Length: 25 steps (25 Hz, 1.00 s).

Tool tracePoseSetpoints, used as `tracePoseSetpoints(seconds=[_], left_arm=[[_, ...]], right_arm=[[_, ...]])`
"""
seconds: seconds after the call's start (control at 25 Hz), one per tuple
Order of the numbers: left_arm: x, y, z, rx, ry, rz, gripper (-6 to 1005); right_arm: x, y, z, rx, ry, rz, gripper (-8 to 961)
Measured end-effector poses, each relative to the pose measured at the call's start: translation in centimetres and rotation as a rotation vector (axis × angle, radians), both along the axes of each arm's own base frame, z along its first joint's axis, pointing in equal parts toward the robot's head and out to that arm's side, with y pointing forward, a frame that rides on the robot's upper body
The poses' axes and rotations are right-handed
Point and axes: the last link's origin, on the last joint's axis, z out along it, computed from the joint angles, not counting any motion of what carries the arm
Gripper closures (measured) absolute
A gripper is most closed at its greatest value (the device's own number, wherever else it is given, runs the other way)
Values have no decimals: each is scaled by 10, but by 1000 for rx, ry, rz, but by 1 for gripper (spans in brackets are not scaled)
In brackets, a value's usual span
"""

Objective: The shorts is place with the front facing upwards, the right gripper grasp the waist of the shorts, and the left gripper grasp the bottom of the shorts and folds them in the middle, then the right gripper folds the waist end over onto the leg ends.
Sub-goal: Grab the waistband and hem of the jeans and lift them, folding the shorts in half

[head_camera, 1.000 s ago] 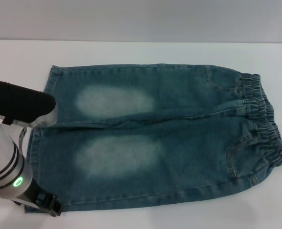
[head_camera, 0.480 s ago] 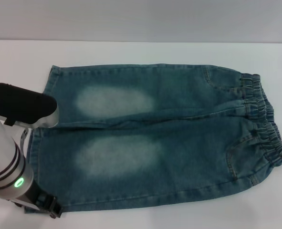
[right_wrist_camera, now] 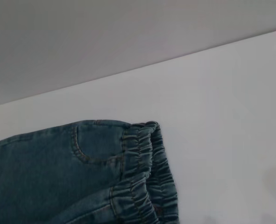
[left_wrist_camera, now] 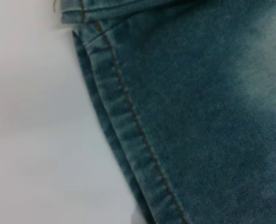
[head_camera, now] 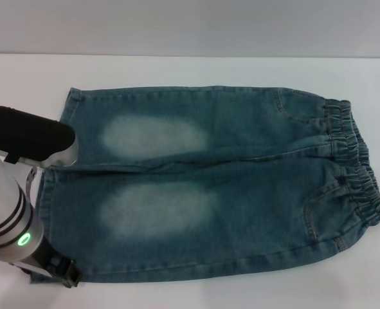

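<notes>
Blue-green denim shorts [head_camera: 215,193] lying flat, unfolded, on white tabletop [head_camera: 177,71]; left gripper [head_camera: 54,270] at leg hems [head_camera: 51,187] near left edge, finger state indiscernible; both folds outstanding.

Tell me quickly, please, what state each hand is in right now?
Left hand: at the near leg hem of the shorts; open or closed cannot be told.
Right hand: not in view.

Head view overlooks whole shorts [head_camera: 209,193]; left wrist close above leg hem [left_wrist_camera: 123,121]; right wrist oblique toward waistband [right_wrist_camera: 147,172].
</notes>
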Motion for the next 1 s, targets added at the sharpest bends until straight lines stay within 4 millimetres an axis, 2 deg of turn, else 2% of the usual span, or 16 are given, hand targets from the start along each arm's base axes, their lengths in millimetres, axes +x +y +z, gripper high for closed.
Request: tracePoseSetpoints(seconds=[0.36, 0.68, 0.76, 1.0], left_arm=[[1, -1, 0, -10, 1, 0, 356], [10, -1, 4, -13, 2, -23, 437], [12, 0, 5, -11, 0, -29, 683], [14, 1, 5, -10, -1, -34, 895]], right_arm=[[1, 0, -1, -2, 1, -2, 313], [0, 1, -1, -5, 1, 1, 317], [0, 2, -1, -6, 1, 1, 318], [0, 2, -1, -7, 2, 1, 321]])
